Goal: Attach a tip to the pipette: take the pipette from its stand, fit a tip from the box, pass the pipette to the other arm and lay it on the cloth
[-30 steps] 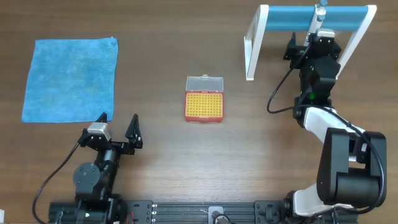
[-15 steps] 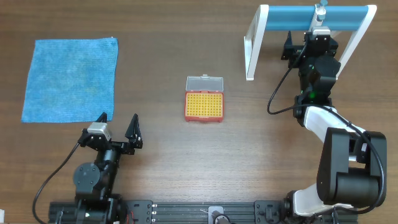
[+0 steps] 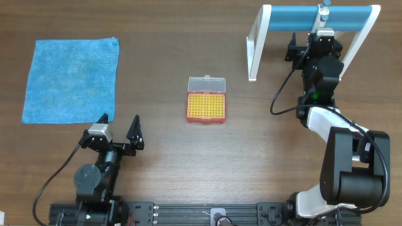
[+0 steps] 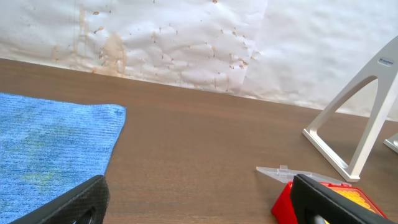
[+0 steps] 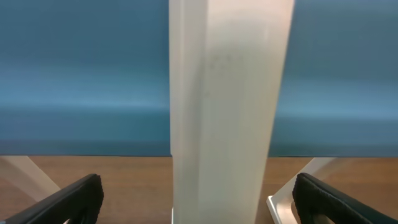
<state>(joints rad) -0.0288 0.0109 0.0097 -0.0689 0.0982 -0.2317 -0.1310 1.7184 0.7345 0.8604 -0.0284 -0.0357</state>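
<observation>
The pipette [image 3: 324, 9] hangs upright on its stand [image 3: 286, 17], against the blue crossbar at the tabletop's [image 3: 264, 144] far right. In the right wrist view the pipette's pale body [image 5: 230, 106] rises in front of that bar. The right gripper [image 3: 316, 43] is at the stand with its fingers spread wide, one on each side of the pipette and neither touching it.

Well apart, near the middle of the tabletop, sits the tip box [image 3: 206, 107], red-walled and filled with yellow tips, its clear lid [image 3: 206, 83] folded back on the far side. The blue cloth [image 3: 70, 80] lies flat at the far left.

The left gripper [image 3: 119, 122] is just beyond its arm's base, near the cloth's near corner, with its fingers spread and nothing between them.
</observation>
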